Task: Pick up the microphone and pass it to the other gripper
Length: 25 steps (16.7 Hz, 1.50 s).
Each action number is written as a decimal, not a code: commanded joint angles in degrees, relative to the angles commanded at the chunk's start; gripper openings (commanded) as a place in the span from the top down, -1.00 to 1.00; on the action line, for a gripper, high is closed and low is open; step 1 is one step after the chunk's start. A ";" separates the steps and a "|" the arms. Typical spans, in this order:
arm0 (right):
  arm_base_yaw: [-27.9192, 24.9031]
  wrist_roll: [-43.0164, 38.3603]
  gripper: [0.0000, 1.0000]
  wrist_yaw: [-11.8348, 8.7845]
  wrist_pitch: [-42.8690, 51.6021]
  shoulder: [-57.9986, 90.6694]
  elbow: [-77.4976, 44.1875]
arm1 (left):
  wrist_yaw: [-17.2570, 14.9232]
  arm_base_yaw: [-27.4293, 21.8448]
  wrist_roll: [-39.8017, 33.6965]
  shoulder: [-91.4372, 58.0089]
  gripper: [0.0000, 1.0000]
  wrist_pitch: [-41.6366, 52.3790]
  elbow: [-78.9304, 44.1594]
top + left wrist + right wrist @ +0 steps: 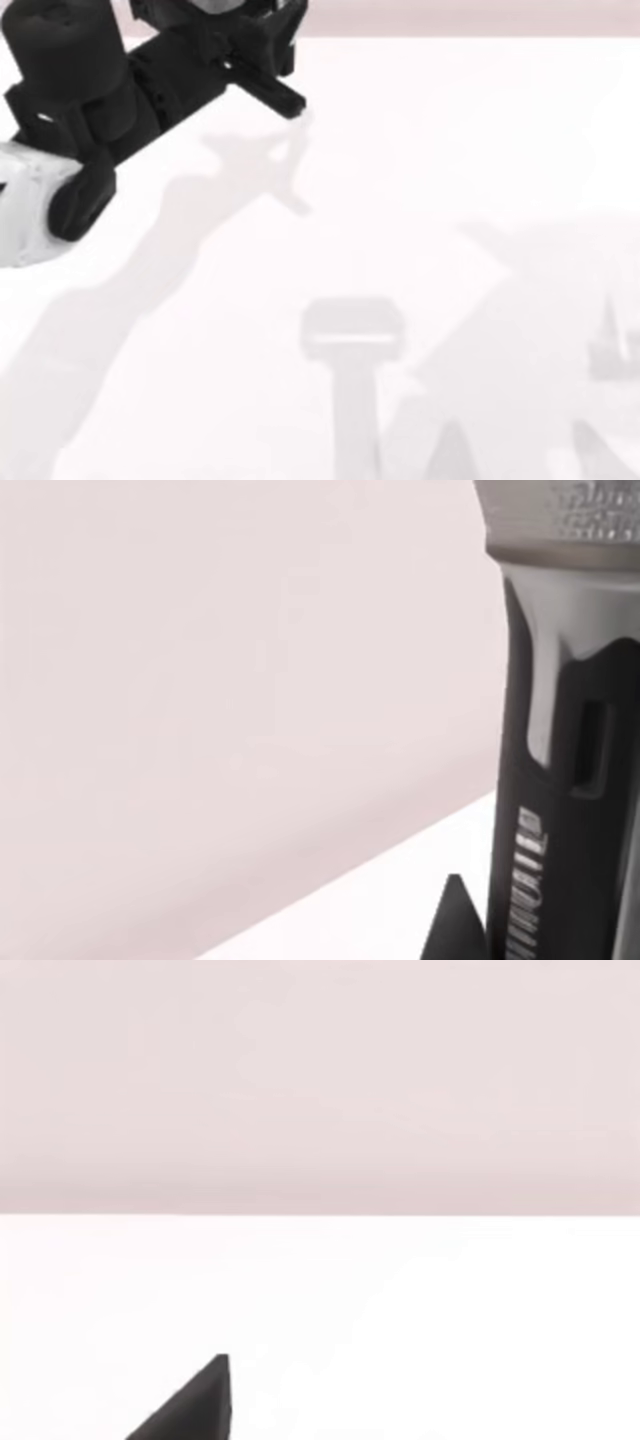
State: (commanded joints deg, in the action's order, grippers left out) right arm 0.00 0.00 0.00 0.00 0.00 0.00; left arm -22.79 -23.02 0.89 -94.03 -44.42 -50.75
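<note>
Grey-headed microphone [560, 740] sits clamped in our left end effector [262, 72], lifted; next we bring it toward the other gripper [190, 1405], whose opening we cannot tell.

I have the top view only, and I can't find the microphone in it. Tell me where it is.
Observer: The left hand holds it. Its wrist view shows the microphone close up, right beside a black fingertip.
Operator: Report which end sticks out.
Observer: The grey mesh head is the far end. The black handle runs back toward the hand.
Operator: Now check the right hand. I get only shadows at the table's right side.
Observer: Its wrist view shows just a black corner of the right hand over the white table, with no microphone near it.
</note>
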 joint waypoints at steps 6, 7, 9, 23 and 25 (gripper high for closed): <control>0.00 0.00 -1.00 0.00 0.00 0.00 0.00 | 13.47 -12.58 -0.39 6.80 1.00 -1.17 5.07; 0.00 0.00 -1.00 0.00 0.00 0.00 0.00 | 13.95 -13.07 -0.39 7.15 1.00 -1.25 5.28; 0.00 0.00 -1.00 0.00 0.00 0.00 0.00 | 13.97 -13.09 -0.39 7.17 1.00 -1.25 5.29; -5.20 0.15 -1.00 -2.47 -3.37 9.41 -7.44 | 13.97 -13.09 -0.39 7.17 1.00 -1.25 5.29; -8.74 0.28 -1.00 -4.11 -5.65 17.22 -12.57 | 13.97 -13.09 -0.39 7.17 1.00 -1.25 5.29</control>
State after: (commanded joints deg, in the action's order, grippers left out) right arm -8.74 0.28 -4.11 -5.65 17.22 -12.57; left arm -8.82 -36.11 0.51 -86.86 -45.67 -45.46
